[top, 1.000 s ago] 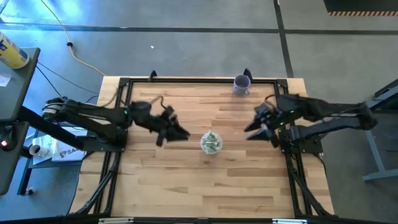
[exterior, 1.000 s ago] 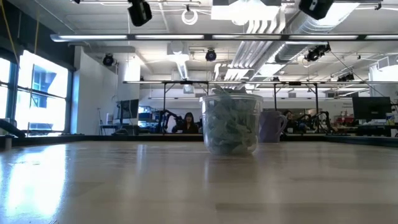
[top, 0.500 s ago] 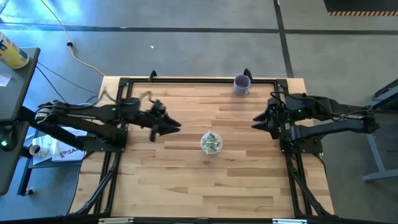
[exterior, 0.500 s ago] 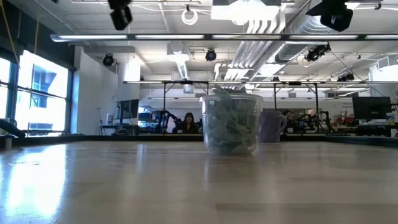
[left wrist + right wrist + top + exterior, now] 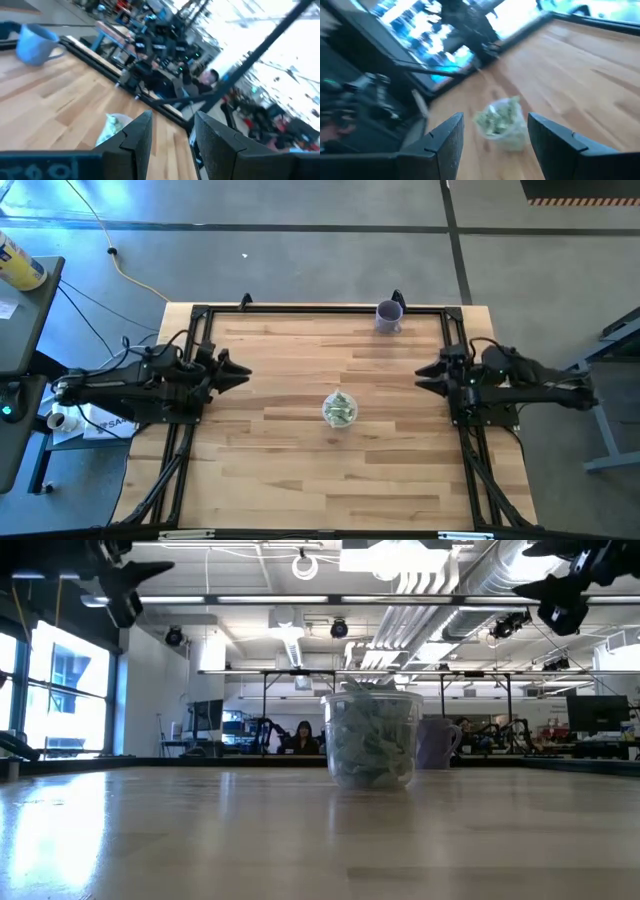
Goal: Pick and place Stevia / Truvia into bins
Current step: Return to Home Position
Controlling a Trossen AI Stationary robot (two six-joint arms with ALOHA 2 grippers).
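Note:
The clear plastic cup (image 5: 339, 409) stands upright on its base at the table's middle, filled with pale green sachets (image 5: 370, 745) up to its rim. It also shows in the left wrist view as the cup (image 5: 113, 128) and in the right wrist view as the cup (image 5: 501, 123). My left gripper (image 5: 241, 374) hovers open near the left edge, pointing level toward the cup, with nothing between its fingers (image 5: 134, 141). My right gripper (image 5: 421, 376) hovers open near the right edge, facing the cup, also with nothing between its fingers (image 5: 446, 142).
A purple mug (image 5: 388, 315) stands at the table's far edge, right of centre, and shows behind the cup as the mug (image 5: 438, 743) in the low view. A black frame (image 5: 320, 308) runs along the table's far and side edges. Bare wood (image 5: 330, 480) lies around the cup.
Both arms have drawn back from the cup and sunk lower: my left gripper toward the table's left edge, my right gripper toward the right edge. Both have tipped toward level. The cup and its sachets have stayed in place.

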